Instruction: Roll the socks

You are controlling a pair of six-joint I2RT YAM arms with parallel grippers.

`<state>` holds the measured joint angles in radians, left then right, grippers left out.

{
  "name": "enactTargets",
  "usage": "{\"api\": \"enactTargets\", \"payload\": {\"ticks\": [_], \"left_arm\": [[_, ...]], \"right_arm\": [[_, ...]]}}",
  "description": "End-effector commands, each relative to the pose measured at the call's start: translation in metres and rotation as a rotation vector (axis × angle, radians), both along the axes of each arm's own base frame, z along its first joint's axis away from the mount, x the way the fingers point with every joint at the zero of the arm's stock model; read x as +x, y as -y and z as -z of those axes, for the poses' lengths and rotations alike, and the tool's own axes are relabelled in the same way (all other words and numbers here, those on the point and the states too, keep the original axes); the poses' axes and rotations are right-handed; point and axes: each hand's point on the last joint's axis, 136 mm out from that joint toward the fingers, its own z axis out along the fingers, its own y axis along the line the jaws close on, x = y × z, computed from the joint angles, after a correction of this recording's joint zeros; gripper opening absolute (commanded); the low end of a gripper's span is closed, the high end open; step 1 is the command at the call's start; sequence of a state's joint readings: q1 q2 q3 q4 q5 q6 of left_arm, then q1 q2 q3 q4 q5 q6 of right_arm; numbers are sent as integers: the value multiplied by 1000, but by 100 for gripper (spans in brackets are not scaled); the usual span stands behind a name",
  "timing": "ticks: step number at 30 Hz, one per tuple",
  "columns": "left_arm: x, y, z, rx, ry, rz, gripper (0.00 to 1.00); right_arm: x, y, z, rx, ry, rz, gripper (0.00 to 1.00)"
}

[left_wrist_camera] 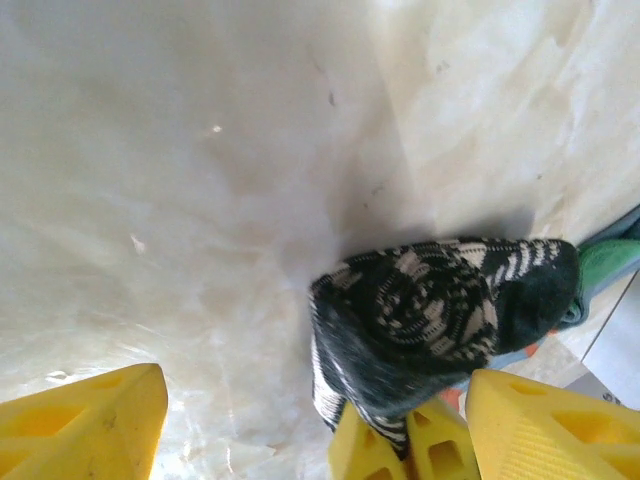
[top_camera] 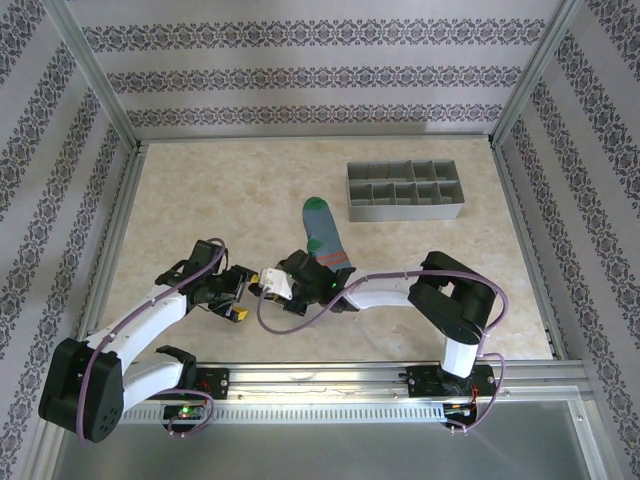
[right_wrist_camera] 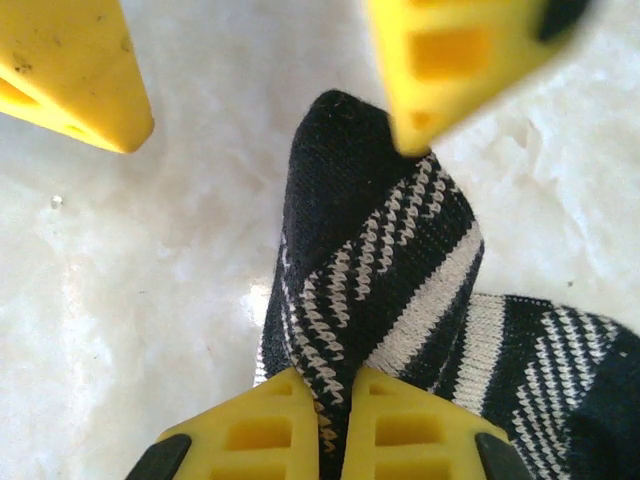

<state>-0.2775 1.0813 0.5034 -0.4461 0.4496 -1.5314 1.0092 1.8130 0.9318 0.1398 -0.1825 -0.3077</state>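
A black sock with beige stripes (right_wrist_camera: 370,260) lies rolled on the marble table, its spiral end (left_wrist_camera: 430,300) facing the left wrist camera. My right gripper (right_wrist_camera: 335,385) is shut on a fold of this sock, its two yellow fingers (left_wrist_camera: 400,445) pressed together on the fabric. My left gripper (left_wrist_camera: 315,385) is open, one finger on each side of the roll and neither touching it. In the top view the left gripper (top_camera: 243,293) and right gripper (top_camera: 262,285) meet tip to tip. The grey-blue sock (top_camera: 322,237) lies flat just behind them, green toe away from me, orange cuff near.
A grey compartmented tray (top_camera: 405,190) stands at the back right of the table. Patterned walls and metal frame posts close in the table (top_camera: 200,200) on three sides. A metal rail (top_camera: 330,375) runs along the near edge.
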Motion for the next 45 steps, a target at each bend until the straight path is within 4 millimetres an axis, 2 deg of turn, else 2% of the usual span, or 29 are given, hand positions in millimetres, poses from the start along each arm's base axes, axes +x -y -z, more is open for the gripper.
{"api": "enactTargets", "payload": {"ticks": [1,7,11,16,22,28,31,33,36,39,42,45], "left_arm": [[-11,-4,3,3,-33,18,77],[10,11,-11,-51,93,61,75],[16,26,-16,-72,130,112,75],[22,43,-9,-83,137,137,75],[39,58,1,-72,147,173,75],[54,66,-7,-33,192,199,75],[54,64,-14,-18,200,195,75],[46,61,-14,-8,164,197,75],[32,62,-6,-20,90,218,76],[26,67,1,-48,53,220,75],[27,70,6,-46,28,229,74],[36,79,11,-61,37,237,73]], "right_arm": [[-48,52,65,-187,-409,20,0],[-40,61,73,-136,-643,107,0],[-32,69,79,-100,-758,171,0],[-22,75,77,-26,-838,219,0],[-17,79,78,15,-922,248,0],[-13,83,82,20,-950,290,0],[-13,85,84,17,-946,303,0],[-13,86,84,17,-943,306,0],[-13,87,85,20,-945,317,0],[-12,88,86,27,-955,328,0],[-12,89,86,28,-960,331,0],[-12,89,86,29,-963,331,0]]}}
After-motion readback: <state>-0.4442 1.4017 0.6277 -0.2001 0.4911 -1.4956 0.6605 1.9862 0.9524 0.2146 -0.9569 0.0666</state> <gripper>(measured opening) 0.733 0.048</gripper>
